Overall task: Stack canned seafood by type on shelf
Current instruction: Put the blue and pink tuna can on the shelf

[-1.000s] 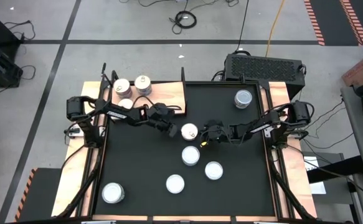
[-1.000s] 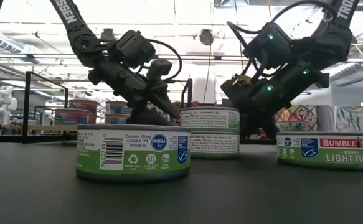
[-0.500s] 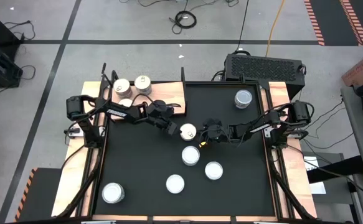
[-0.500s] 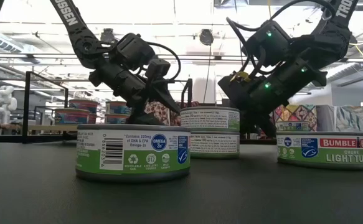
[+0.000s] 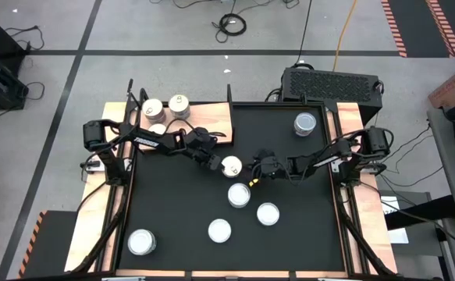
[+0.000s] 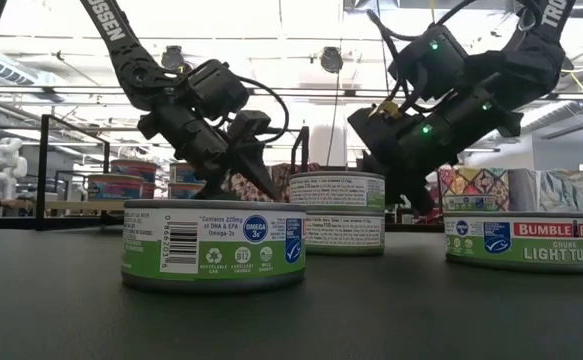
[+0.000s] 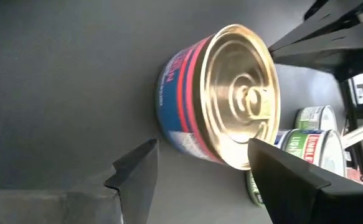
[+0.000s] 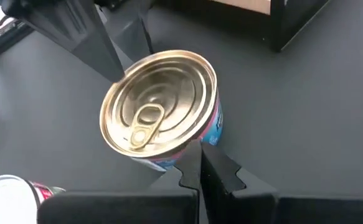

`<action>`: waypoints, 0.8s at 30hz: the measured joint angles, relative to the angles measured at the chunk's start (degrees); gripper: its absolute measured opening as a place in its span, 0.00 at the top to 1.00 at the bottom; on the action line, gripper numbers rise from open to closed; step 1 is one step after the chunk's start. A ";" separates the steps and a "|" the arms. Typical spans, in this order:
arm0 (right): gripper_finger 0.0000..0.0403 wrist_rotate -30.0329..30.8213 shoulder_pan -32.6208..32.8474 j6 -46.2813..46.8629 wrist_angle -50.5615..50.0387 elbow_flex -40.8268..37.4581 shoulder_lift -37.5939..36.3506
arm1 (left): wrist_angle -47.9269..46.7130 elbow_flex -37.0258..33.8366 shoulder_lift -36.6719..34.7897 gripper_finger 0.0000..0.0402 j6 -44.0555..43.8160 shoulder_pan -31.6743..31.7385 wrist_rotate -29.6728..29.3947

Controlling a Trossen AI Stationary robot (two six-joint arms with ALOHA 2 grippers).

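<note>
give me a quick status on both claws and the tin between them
Left claw open, straddling the gold-topped tin, no grip yet. Right claw shut, tips at that tin's side. Three tins already on the wooden shelf. Nothing blocking the way.

This looks like a robot lab or workshop. A black table (image 5: 180, 211) stands on a gray concrete floor (image 5: 47, 86) with tape lines and loose cables (image 5: 231, 23). Behind it, the low view shows a big open room with ceiling lights (image 6: 331, 60).

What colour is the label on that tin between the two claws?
Blue with a pink-red band, under a gold pull-tab top; the tin shows best in the left wrist view.
</note>
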 joint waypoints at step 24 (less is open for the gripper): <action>1.00 -2.69 1.97 -6.86 -11.82 11.57 5.47 | -3.04 -0.04 -1.81 0.39 2.99 -0.26 1.21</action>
